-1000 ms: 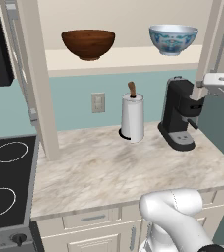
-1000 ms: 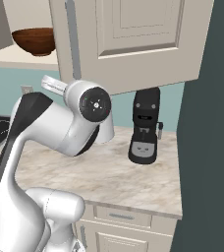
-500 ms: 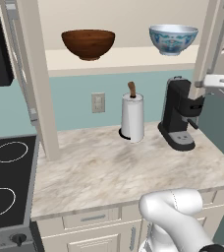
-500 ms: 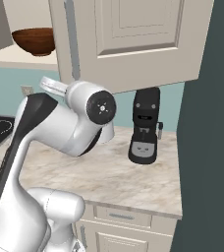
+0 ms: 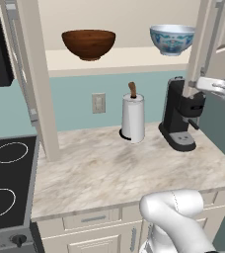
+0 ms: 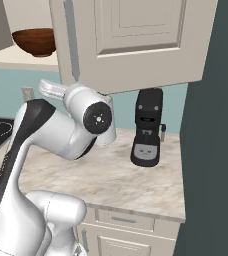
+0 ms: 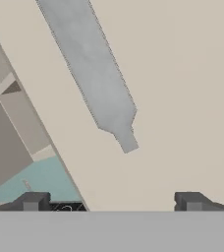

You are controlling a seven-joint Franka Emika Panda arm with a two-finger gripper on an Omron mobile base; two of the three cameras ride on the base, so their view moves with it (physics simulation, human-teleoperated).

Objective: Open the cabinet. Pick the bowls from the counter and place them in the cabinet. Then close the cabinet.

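The cabinet (image 5: pixel 114 62) stands open, both doors swung out. On its pale shelf sit the dark brown bowl (image 5: pixel 89 43) at the left and the white and blue bowl (image 5: pixel 171 38) at the right; the brown bowl (image 6: pixel 34 41) also shows past the door's edge. My gripper (image 5: pixel 203 85) hangs by the lower edge of the right door (image 6: pixel 136 40), below its silver handle (image 6: pixel 72 40). In the hand view the gripper (image 7: pixel 111 202) is open and faces the door panel, with the handle (image 7: pixel 92 64) slanting ahead and nothing between the fingertips (image 7: pixel 33 201).
On the counter (image 5: pixel 109 168) stand a black coffee machine (image 5: pixel 181 118) and a white paper towel roll (image 5: pixel 133 118) near the back wall. A black stovetop (image 5: pixel 6 183) lies at the left. The open left door (image 5: pixel 35 74) juts out over the counter's left end.
The arm's elbow has sunk slightly and the jaws have spread a touch wider. The hand stays by the right door. The bowls have not moved, but the right door has swung in slightly.
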